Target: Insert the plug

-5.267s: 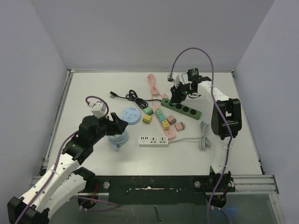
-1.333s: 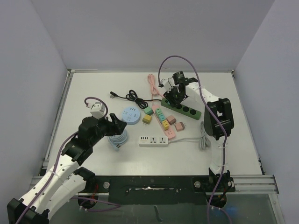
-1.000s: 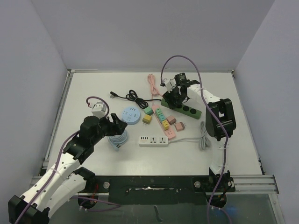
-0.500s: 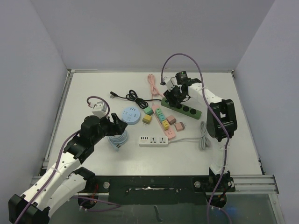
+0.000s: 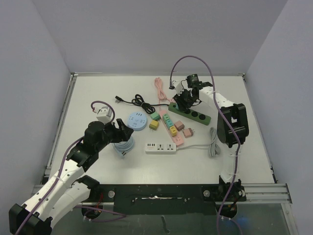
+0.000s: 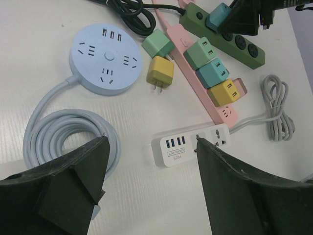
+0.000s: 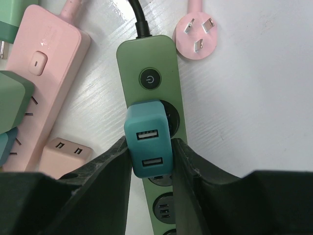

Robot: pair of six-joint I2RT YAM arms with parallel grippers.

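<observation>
Closing over the last second, my right end effector [image 7: 150,147] is now clamped on the teal plug [image 7: 146,128], which stands on the green power strip [image 7: 164,58] at the socket beside its power button. I judge that pressing it home comes next. My left end effector [image 6: 149,147] hangs with fingers apart, well away from that strip.

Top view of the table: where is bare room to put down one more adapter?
Bare: the far left corner behind the black cable; the near band in front of the white power strip; the right side beyond the gray cable. Crowded: the middle, around the pink power strip.
</observation>
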